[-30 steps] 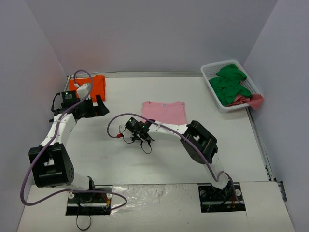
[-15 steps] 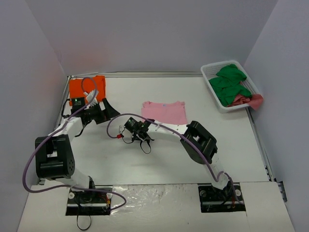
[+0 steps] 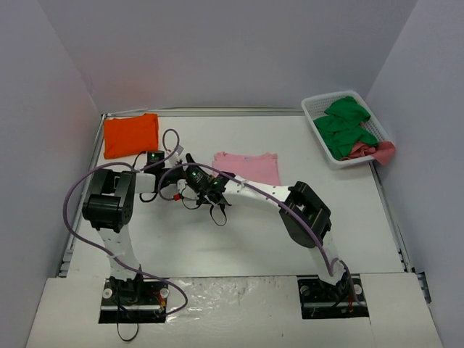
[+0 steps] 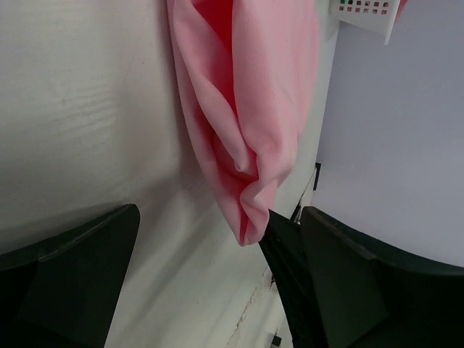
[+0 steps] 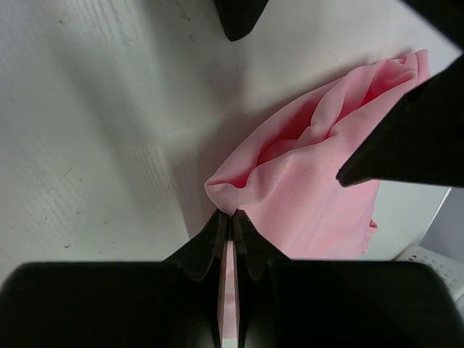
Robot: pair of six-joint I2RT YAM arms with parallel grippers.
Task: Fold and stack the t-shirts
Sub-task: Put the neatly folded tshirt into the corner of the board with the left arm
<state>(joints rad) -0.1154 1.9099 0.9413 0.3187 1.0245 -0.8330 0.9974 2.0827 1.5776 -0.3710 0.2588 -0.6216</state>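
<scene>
The light pink t-shirt [image 3: 250, 167] lies partly folded at the table's middle. My right gripper [image 3: 205, 187] is shut on its near-left corner; the right wrist view shows the closed fingertips [image 5: 232, 215] pinching a bunched fold of pink cloth [image 5: 319, 188]. My left gripper [image 3: 183, 165] is open and empty, right beside the right one. In the left wrist view its jaws stand wide apart, facing the pink shirt's bunched edge [image 4: 254, 109]. The bright orange t-shirt [image 3: 131, 135] lies folded at the far left.
A white slatted basket [image 3: 314, 116] at the far right holds green cloths [image 3: 344, 125] and a reddish one. Its corner shows in the left wrist view [image 4: 366, 11]. Purple cables loop over both arms. Grey walls close in the table.
My left arm has swung right, from over the orange shirt to the pink shirt's left edge, leaving the orange shirt uncovered. My right gripper has barely moved.
</scene>
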